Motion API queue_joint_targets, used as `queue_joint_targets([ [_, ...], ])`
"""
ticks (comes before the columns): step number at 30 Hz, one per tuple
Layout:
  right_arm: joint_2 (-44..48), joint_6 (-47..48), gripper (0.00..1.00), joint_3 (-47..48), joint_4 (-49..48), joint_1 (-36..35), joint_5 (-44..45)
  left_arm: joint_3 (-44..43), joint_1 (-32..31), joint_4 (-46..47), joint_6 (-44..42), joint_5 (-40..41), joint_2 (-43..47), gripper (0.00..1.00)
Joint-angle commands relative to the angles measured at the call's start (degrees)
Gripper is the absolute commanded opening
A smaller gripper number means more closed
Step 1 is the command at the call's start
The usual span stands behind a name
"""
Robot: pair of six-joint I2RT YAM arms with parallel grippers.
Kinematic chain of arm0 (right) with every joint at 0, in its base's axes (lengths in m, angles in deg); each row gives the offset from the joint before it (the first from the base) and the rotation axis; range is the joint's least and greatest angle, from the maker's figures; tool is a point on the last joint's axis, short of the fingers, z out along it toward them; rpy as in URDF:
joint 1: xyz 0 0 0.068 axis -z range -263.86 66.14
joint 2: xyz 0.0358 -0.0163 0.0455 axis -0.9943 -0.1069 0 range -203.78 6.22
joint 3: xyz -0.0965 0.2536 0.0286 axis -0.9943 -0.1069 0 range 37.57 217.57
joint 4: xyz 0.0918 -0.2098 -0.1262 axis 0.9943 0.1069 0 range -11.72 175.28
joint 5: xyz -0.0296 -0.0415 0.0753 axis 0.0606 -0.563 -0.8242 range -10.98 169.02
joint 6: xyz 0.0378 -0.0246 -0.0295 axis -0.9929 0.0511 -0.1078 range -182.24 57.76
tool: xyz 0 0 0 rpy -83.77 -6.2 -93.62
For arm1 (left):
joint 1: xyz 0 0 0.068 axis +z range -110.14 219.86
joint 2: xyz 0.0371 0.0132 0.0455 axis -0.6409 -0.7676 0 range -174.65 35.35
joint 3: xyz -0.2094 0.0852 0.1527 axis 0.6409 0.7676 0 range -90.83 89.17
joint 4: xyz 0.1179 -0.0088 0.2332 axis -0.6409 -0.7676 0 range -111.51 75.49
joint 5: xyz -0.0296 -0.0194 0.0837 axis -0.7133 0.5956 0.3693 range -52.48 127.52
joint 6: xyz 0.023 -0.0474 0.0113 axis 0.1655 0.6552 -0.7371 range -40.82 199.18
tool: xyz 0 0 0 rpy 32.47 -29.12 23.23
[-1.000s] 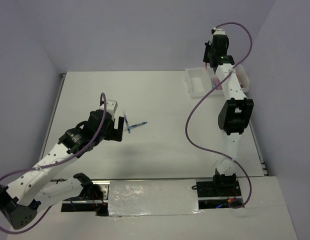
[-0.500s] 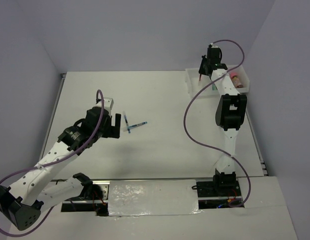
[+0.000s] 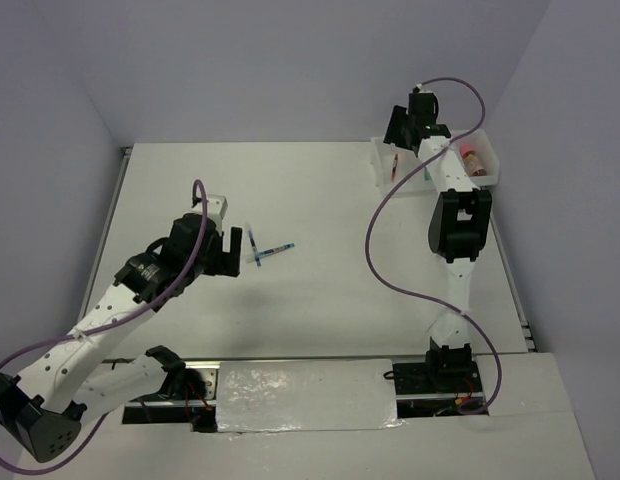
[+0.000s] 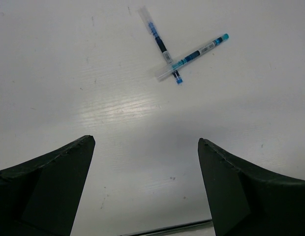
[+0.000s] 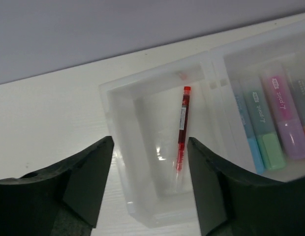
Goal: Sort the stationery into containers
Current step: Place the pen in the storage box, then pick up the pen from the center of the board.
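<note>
Nearest me, the left gripper (image 4: 145,147) hangs over the white table (image 3: 320,310) with its black jaws spread wide and nothing between them. Just beyond its fingertips two thin pens lie crossed on the tabletop: a dark-blue pen with a clear barrel (image 4: 161,45) and a light-blue pen with a clear barrel (image 4: 197,53), touching where they cross near one end of each.

Well apart from them, at the far right of the table, stands the white translucent plastic tray (image 5: 124,147) with three box compartments in a row. The right gripper (image 5: 150,147) hangs above its left compartment, jaws parted and holding nothing. A thin red pen (image 5: 182,128) lies on the floor of that compartment. In the middle compartment, short highlighters lie side by side: a light-blue highlighter (image 5: 246,123), a green highlighter (image 5: 263,135) and a purple highlighter (image 5: 285,120). A stubby pink-capped tube (image 3: 473,160) sits in the right compartment.
</note>
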Motion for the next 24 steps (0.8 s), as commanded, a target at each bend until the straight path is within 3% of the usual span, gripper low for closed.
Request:
queue_joint_targets([
  [1,9.52,0.94,0.72,-2.36,1.29,-6.61,2.47,-1.45,2.66,-0.66,1.21,6.32,0.24,0.99],
  [3,17.13,1.56,0.99,-13.31,-0.98,-15.1,11.48,-2.07,6.08,-1.55,3.14,8.89,0.23,0.99],
  [6,23.76,-2.46,1.0,-24.78,-6.26,-23.31,15.14,-1.73,14.96,-0.07,3.34,6.37,1.63,0.99],
  [7,26.56,-7.79,1.0,-30.82,-7.49,-27.51,15.06,-1.38,18.46,0.46,3.16,4.87,2.77,0.99],
  [11,28.79,-20.57,1.0,-38.17,-9.78,-39.57,22.76,-1.11,22.18,1.35,3.42,2.66,4.98,0.99],
  [13,26.09,-28.26,1.0,-36.08,-7.17,-47.54,31.44,-0.93,22.97,1.61,3.33,2.75,5.68,0.99],
  [15,22.39,-32.17,1.0,-32.14,-1.2,-50.83,40.09,-0.93,23.33,1.35,3.33,2.75,5.86,0.99],
  [19,11.23,-47.52,0.97,-15.46,13.65,-52.78,40.29,-0.41,23.68,1.61,3.07,2.14,6.47,0.99],
  [21,6.39,-52.03,0.94,-11.39,19.82,-53.04,39.14,-0.23,23.68,1.61,2.98,1.61,6.91,0.99],
  [24,4.88,-59.07,0.89,-12.93,21.95,-53.39,37.21,-0.14,23.68,1.87,2.89,1.34,7.35,0.99],
])
